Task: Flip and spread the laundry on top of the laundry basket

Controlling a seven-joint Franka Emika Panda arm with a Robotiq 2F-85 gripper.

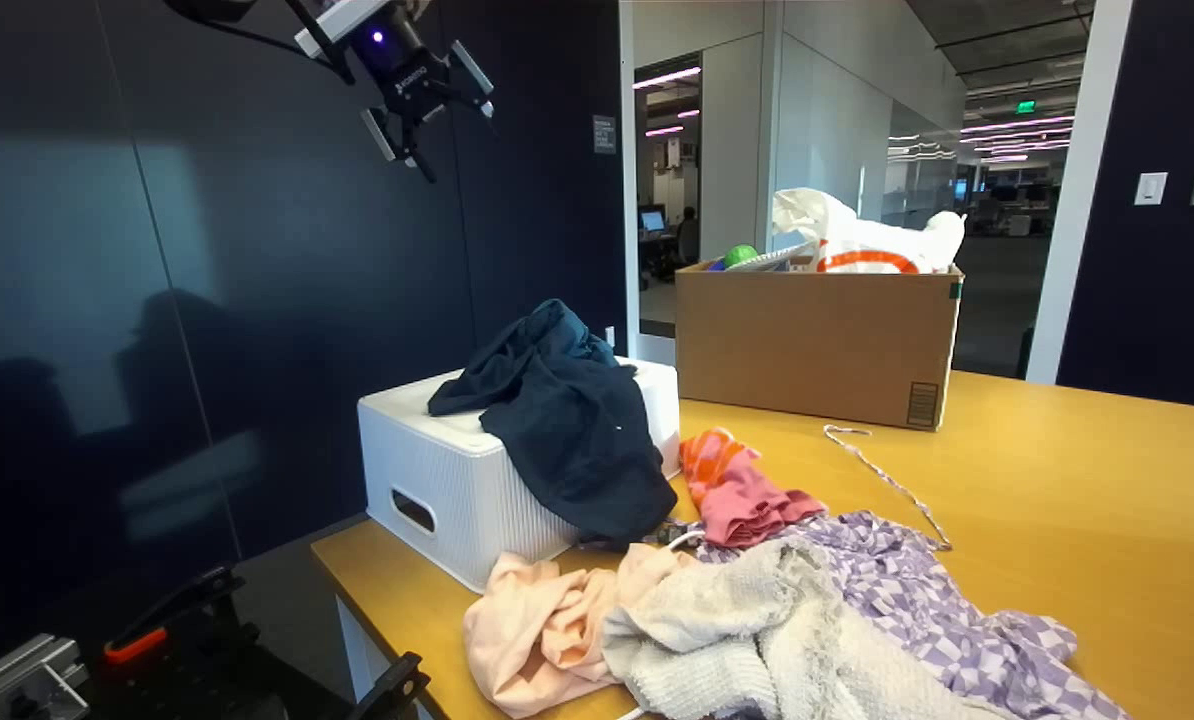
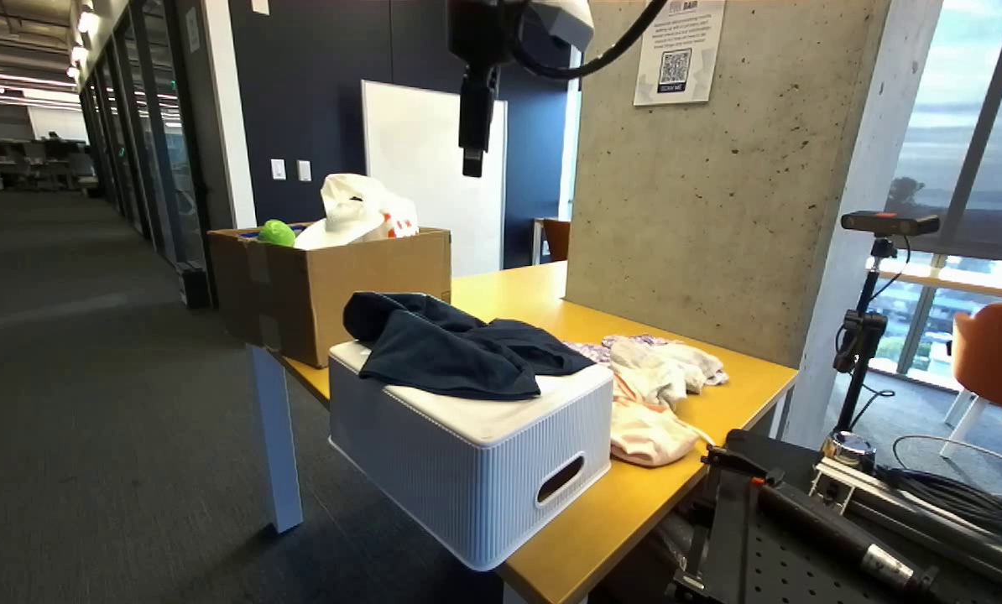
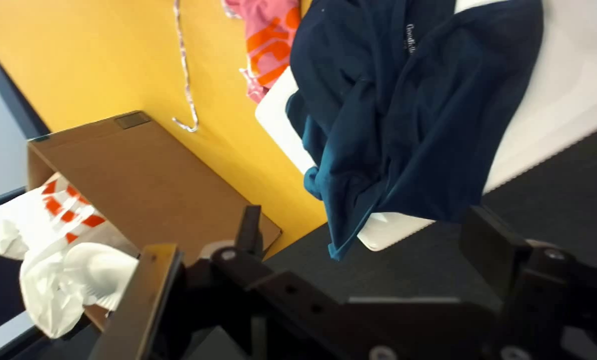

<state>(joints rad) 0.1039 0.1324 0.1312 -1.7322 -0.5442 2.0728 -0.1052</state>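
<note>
Dark wall panels (image 1: 537, 220) stand beyond a yellow desk (image 1: 1087, 480), at whose edge the white laundry basket (image 1: 422, 480) sits with a flat, closed face uppermost. Well above the basket hangs the end effector (image 1: 457, 142), tilted, its fingers (image 3: 493, 250) spread wide; the wrist view shows the broad gap between them. It is well apart from both the laundry (image 1: 582, 430) and the basket. Seen side-on in an exterior view, a fingertip (image 2: 472, 159) seems to mask its partner, so the opening is hard to judge from there.

The laundry, a dark navy garment, lies rumpled across the basket's top, with white plastic showing around it. Part of it bunches into a hump at the basket's end nearest a cardboard box (image 1: 807, 345); another part drapes down the basket's side, just beside a pink and orange cloth (image 1: 747, 500). In the wrist view, pale lettering (image 3: 410, 39) shows between its folds.

A peach cloth (image 1: 547, 635) is heaped by the basket's corner, and a cream knit (image 1: 767, 620) and a purple checked cloth (image 1: 902, 575) spread farther from the basket. Near the basket, the cardboard box holds a white plastic bag (image 1: 857, 235) and a round green object (image 1: 740, 256). A twisted cord (image 1: 892, 483) lies on the desk, apart from the basket.
</note>
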